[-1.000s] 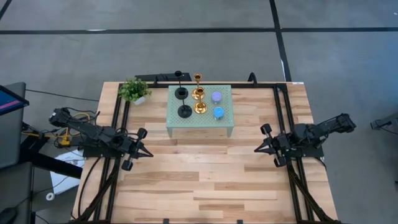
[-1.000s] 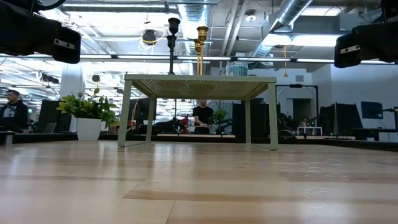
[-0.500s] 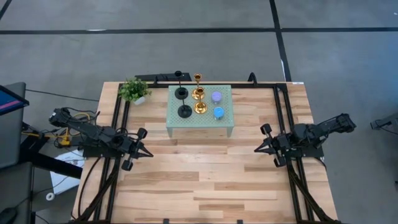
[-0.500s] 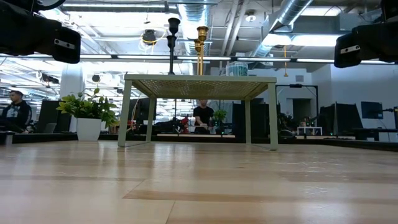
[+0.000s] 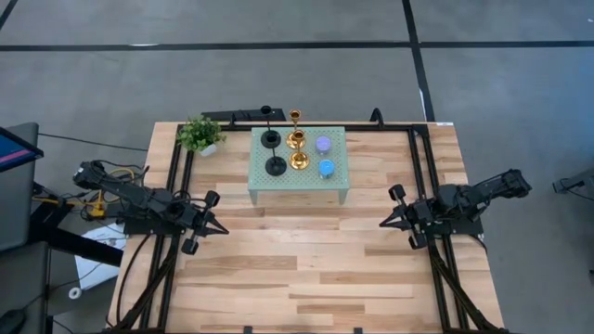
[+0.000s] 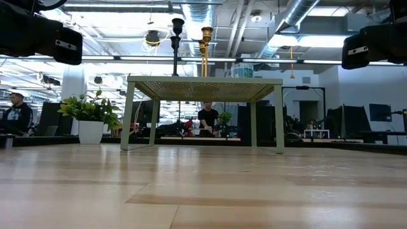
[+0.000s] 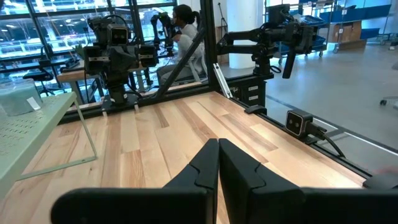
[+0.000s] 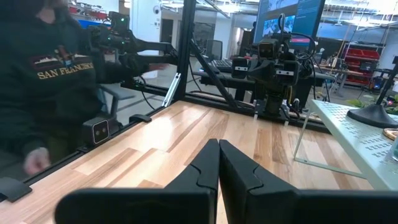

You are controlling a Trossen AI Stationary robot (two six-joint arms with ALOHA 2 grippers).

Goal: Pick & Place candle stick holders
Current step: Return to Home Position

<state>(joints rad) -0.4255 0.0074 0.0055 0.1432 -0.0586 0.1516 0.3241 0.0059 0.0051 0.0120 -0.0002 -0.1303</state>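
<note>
**High view.** All six candle stick holders stand on the mint-green perforated stand [image 5: 306, 183] at the far middle of the bench [image 5: 306, 269]. Two black holders [image 5: 276, 166] form the left column and two gold holders [image 5: 299, 160] the middle one. On the right are the lilac holder [image 5: 323, 144] and, nearer, the blue holder [image 5: 326, 169]. A potted plant [image 5: 200, 134] sits just left of the stand. The left gripper [image 5: 221, 229] hangs over the bench's left side and the right gripper [image 5: 382, 223] over its right side. Both are well apart from the stand, their tips point toward each other, and neither carries anything.

**Low view.** Thin black and gold stems rise above the stand's top. Both arms show only as dark masses in the upper corners, and nothing lies on the bench in front of the stand.

**Left wrist view.** The left gripper's fingers are pressed together on nothing, and the stand's edge lies off to one side.

**Right wrist view.** The right gripper's fingers are likewise pressed together and empty. A person in a dark sweatshirt stands beyond the bench rail.

**Reading.** Placing appears complete, and both arms are already at rest. The next move calls for no grasp, only for keeping both arms clear of the stand.
</note>
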